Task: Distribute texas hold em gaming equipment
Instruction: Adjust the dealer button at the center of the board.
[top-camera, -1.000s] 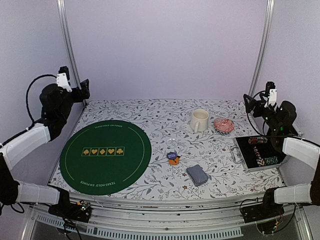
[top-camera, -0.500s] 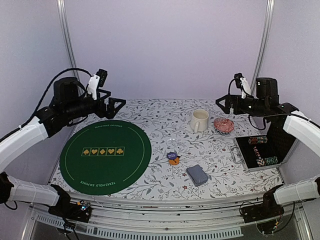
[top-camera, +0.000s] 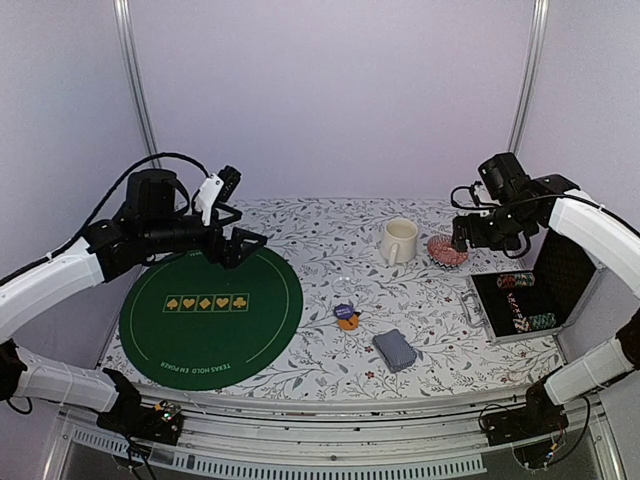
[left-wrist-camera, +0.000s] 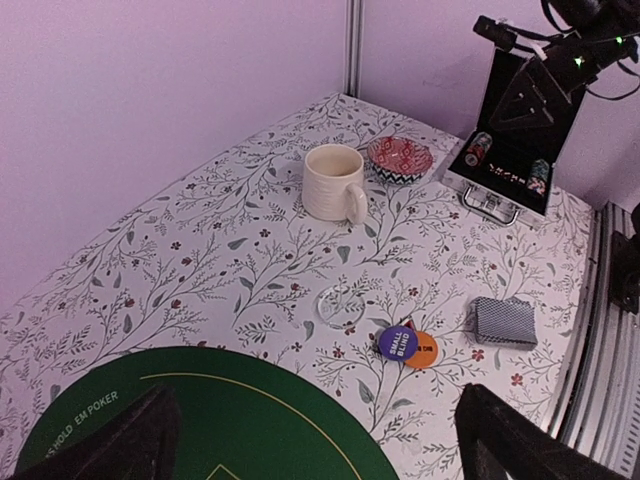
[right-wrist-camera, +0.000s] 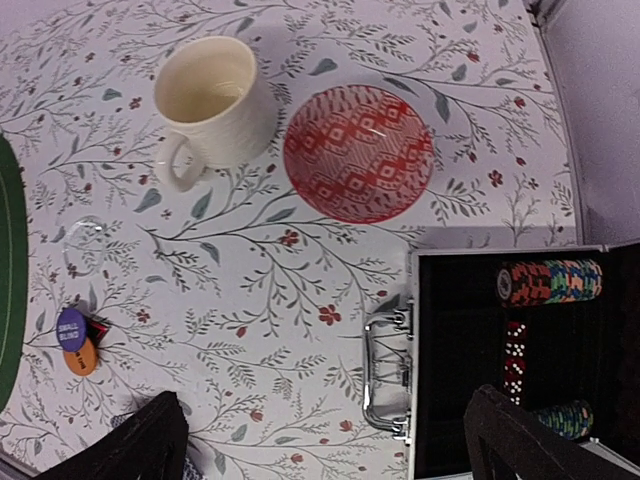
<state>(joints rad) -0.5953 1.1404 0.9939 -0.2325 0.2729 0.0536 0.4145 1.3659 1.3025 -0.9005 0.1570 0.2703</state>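
The left gripper (top-camera: 243, 247) hangs in the air with its jaws spread wide and nothing between them. It is above the upper edge of the round green mat (top-camera: 210, 335) at the left of the top view. The right gripper (top-camera: 462, 236) is likewise spread and empty, at the right of that frame. It is over the red-patterned dish (top-camera: 447, 252), which sits just beside the cream mug (top-camera: 398, 240) (the mug's handle points to the lower left in the right wrist view).

Below the right gripper, at the right edge of the top view, stands an open black case (top-camera: 480, 303). It holds the poker chips (right-wrist-camera: 550, 281), stacked into rolls lying on their sides. One roll is in the upper part of the case and one lower down, each with its long axis running left to right in the right wrist view.

Near the centre of the top view, between mat and case, a purple disc (top-camera: 344, 311) overlaps an orange disc button (top-camera: 348, 323). A black-and-red marker (right-wrist-camera: 98, 322) touches them, but it is too small to tell which way its tip points. A clear disc (left-wrist-camera: 340, 303) lies flat just above them in the left wrist view, apart from both.

To the lower right of the discs in the top view, the deck of playing cards (top-camera: 395, 350) lies backs up and squared. Its long axis runs roughly left to right in the left wrist view, and it sits skewed to the table's near edge in the top view.
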